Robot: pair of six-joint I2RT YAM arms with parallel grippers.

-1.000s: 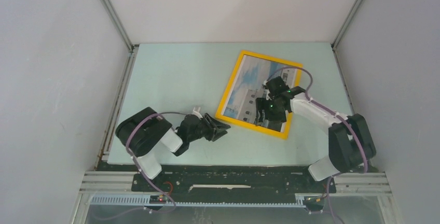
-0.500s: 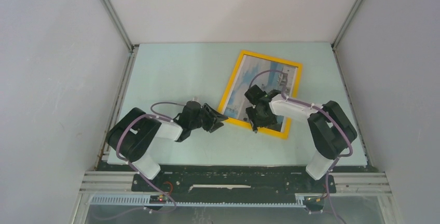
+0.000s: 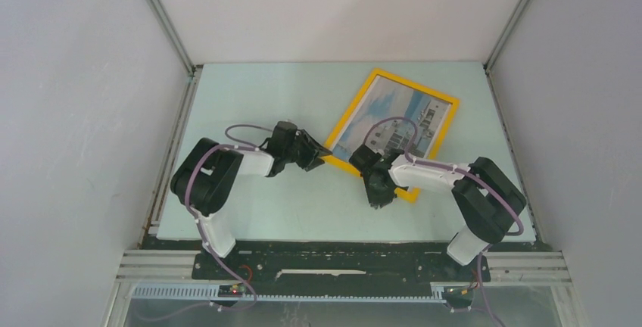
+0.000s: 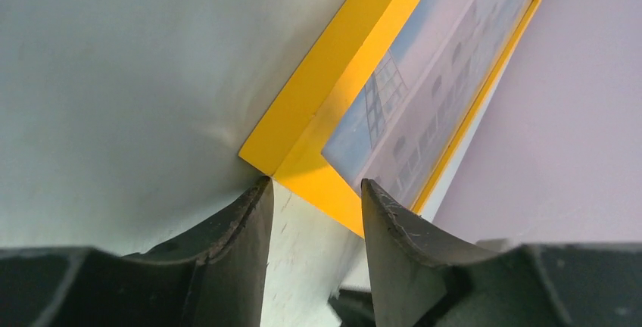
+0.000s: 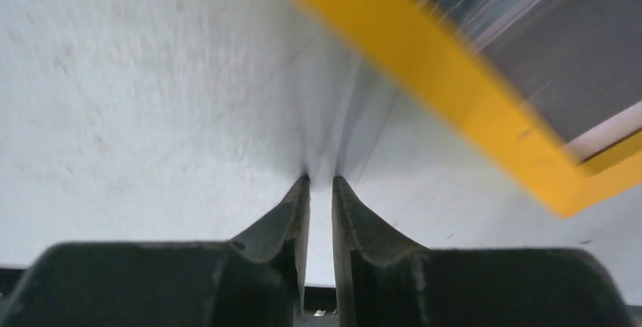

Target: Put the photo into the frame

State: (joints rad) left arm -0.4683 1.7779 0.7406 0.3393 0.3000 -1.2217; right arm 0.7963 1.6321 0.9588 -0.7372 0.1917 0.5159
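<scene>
- The pale green table (image 3: 250, 92) carries everything on its far right half.
- The orange-yellow wooden picture frame (image 3: 350, 115) lies flat there, turned askew.
- The paper photo (image 3: 394, 111) of a white building sits inside its rails, picture side up.
- The left gripper (image 4: 314, 191), arm stretched low and rightward, points at the frame's near-left corner, fingers apart and holding nothing.
- The right gripper (image 5: 319, 183), arm bent inward, points down at the table beside the frame's near rail, fingers almost together and holding nothing.
</scene>
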